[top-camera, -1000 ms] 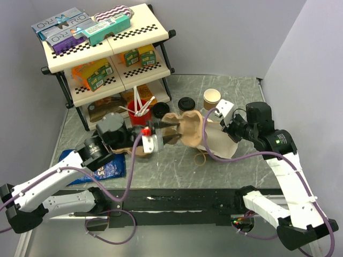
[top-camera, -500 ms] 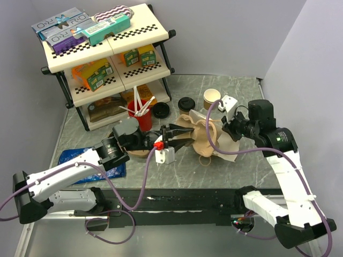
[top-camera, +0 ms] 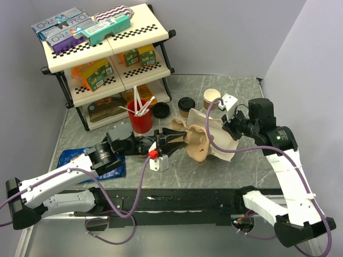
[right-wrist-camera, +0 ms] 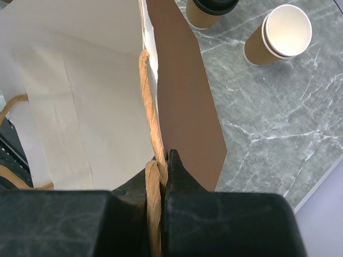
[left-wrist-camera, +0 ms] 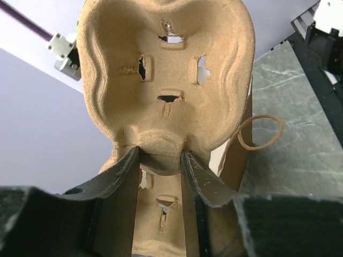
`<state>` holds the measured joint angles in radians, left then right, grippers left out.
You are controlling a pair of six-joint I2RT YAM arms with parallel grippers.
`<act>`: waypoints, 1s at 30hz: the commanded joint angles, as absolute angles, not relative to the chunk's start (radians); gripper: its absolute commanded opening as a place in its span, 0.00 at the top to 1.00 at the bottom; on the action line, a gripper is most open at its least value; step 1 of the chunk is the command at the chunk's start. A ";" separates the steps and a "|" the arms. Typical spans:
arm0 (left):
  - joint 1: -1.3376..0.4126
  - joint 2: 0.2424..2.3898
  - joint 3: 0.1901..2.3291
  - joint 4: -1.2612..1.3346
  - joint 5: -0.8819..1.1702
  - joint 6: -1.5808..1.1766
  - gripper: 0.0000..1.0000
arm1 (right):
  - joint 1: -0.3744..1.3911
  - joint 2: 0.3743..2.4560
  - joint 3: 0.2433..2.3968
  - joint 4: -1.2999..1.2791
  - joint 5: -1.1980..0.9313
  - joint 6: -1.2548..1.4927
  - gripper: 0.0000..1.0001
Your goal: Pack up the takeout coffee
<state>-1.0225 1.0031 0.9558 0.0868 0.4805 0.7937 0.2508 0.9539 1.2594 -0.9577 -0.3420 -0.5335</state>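
The takeout coffee (top-camera: 186, 105), a tan cup with a black lid, stands on the table behind the bag; its lid shows at the top of the right wrist view (right-wrist-camera: 206, 10). My left gripper (top-camera: 169, 140) is shut on a tan pulp cup carrier (top-camera: 193, 136), holding it on edge at the mouth of the paper bag (top-camera: 222, 144). In the left wrist view the jaws (left-wrist-camera: 161, 160) pinch the carrier's (left-wrist-camera: 166, 69) middle ridge. My right gripper (top-camera: 229, 127) is shut on the bag's twisted paper handle (right-wrist-camera: 153, 123), holding the bag (right-wrist-camera: 80, 80) open.
A lidless tan cup (top-camera: 211, 98) stands right of the coffee, also in the right wrist view (right-wrist-camera: 281, 35). A red cup of white sticks (top-camera: 140, 120) and a loose black lid (top-camera: 160, 110) sit by the shelf rack (top-camera: 102, 59). A blue packet (top-camera: 80, 160) lies at left.
My left gripper has carried the cup carrier rightward and lower, up to the bag's mouth. My right gripper has shifted slightly with the bag handle in it.
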 commanded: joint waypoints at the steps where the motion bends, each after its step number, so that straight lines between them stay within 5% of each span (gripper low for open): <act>1: -1.020 1.043 0.986 0.113 0.590 0.894 0.99 | 0.247 0.971 1.327 -0.948 -0.360 -0.540 1.00; 10: -1.028 1.200 1.092 0.178 0.679 0.953 0.99 | 0.249 1.000 1.374 -0.966 -0.380 -0.546 1.00; 30: -1.029 1.198 1.235 -0.055 0.730 1.034 0.99 | 0.253 0.953 1.307 -0.945 -0.390 -0.574 1.00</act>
<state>-1.0245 1.1973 1.1893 -0.0288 0.6746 0.9813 0.2508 0.9871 1.3163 -0.9848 -0.3618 -0.5709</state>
